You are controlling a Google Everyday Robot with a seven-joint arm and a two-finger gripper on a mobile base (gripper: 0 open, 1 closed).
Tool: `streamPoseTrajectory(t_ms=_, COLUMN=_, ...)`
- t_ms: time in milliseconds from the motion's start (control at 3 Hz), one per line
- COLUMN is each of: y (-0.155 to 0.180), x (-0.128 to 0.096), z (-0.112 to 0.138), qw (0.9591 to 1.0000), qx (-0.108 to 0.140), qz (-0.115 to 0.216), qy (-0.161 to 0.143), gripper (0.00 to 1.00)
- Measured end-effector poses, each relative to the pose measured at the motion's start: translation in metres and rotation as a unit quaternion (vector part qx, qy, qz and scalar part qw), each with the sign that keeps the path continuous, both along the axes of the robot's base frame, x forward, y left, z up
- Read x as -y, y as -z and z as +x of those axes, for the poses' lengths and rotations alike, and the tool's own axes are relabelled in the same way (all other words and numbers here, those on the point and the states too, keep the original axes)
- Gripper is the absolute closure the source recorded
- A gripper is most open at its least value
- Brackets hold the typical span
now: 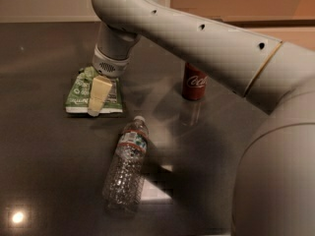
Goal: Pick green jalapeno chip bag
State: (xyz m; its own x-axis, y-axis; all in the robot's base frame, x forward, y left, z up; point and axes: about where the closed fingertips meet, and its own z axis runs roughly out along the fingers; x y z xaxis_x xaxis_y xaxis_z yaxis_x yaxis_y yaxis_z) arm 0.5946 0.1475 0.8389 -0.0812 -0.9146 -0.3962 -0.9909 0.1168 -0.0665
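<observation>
The green jalapeno chip bag (77, 93) lies flat on the dark table (44, 151) at the left, its white edge seal toward the front. My gripper (96, 107) hangs from the pale arm (197, 33) and points down right over the middle of the bag, its tip at the bag's front edge. It covers the centre of the bag. I cannot tell whether it touches the bag.
A clear plastic water bottle (126, 166) lies on its side just in front of the bag. A red cola can (194, 82) stands upright to the right, partly behind the arm. The arm's bulk fills the right side of the view.
</observation>
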Motion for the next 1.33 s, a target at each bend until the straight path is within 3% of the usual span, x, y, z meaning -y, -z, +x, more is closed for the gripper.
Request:
streamPoseTrajectory(t_ms=333, y=0.002, x=-0.005, z=0.003, qw=1.0, qx=0.002, qz=-0.005, qy=-0.006, gripper=0.17)
streamPoseTrajectory(t_ms=1333, y=-0.01, x=0.001, z=-0.001, qw=0.9997, qx=0.012, qz=-0.001, qy=-0.021, gripper=0.87)
